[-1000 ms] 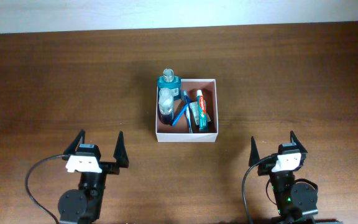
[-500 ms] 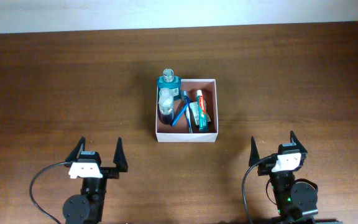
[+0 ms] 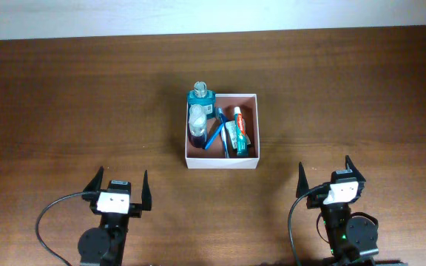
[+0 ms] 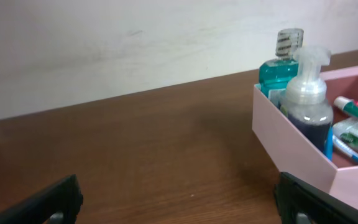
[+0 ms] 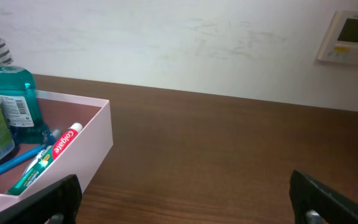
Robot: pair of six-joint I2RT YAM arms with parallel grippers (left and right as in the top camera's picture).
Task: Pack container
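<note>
Container (image 3: 222,163) sits near the middle of the table (image 3: 65,96), a little toward the far edge. A teal bottle (image 3: 200,94) stands at its far left corner, with a pump bottle (image 3: 197,122), a blue toothbrush (image 3: 214,135) and a toothpaste tube (image 3: 239,127) inside. The left gripper (image 3: 122,179) and the right gripper (image 3: 324,167) are by the near edge, jaws spread wide and empty, well apart from it.

Dark wooden table (image 3: 65,96); white wall (image 5: 166,37) behind; beige control panel (image 5: 352,37) mounted on wall.
</note>
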